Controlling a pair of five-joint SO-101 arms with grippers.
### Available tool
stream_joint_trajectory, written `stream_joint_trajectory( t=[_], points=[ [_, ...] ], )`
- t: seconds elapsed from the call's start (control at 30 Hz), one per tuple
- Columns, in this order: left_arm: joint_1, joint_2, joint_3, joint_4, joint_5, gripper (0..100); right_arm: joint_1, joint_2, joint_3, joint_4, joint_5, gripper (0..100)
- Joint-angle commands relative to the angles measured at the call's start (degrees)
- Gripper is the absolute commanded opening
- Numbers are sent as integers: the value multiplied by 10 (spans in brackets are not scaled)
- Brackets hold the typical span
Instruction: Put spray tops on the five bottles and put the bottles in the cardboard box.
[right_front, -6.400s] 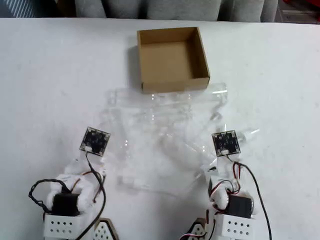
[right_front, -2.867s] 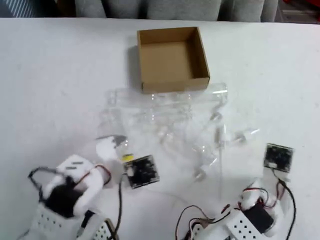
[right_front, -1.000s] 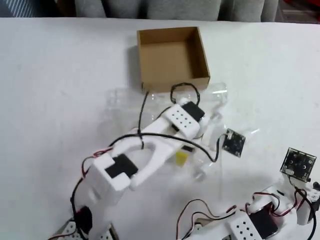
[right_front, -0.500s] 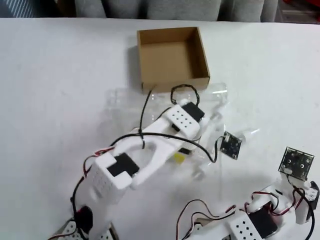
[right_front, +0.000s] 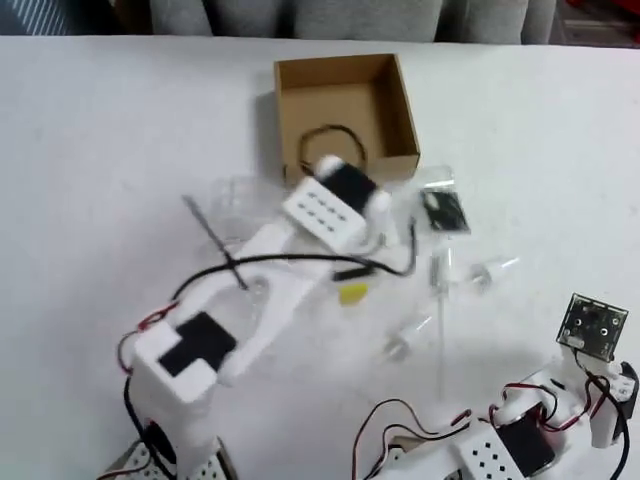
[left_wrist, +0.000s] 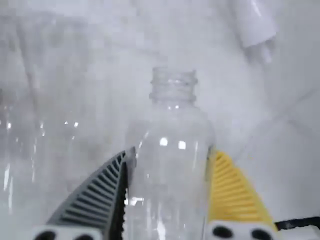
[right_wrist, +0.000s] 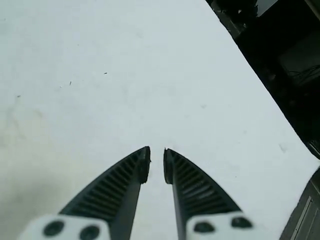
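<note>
One clear plastic bottle (left_wrist: 172, 165), threaded neck open, sits pinched between the grey and yellow fingers of the left gripper (left_wrist: 167, 195). White spray top (left_wrist: 255, 25) lies on the table near its neck. High view: left arm stretched toward 12 o'clock, wrist just short of the open brown cardboard box (right_front: 340, 100). Right gripper (right_wrist: 156, 167) at 5 o'clock over the white table (right_front: 100, 150), black fingers drawn nearly together, slim gap, gripping nothing.
</note>
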Motion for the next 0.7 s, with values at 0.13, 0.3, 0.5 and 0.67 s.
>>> stream_joint_trajectory(
  t=[0.13, 0.3, 0.5, 0.67],
  points=[
    [-131, -248, 224, -45, 20, 20, -7, -1, 4, 2, 6, 27],
    [-240, -452, 416, -106, 22, 22, -10, -2, 4, 28, 7, 27],
    [-392, -628, 582, -187, 25, 23, -43, -2, 4, 69, 7, 26],
    [-470, -672, 690, -295, 163, 23, -66, -2, 4, 106, 7, 24]
  ],
)
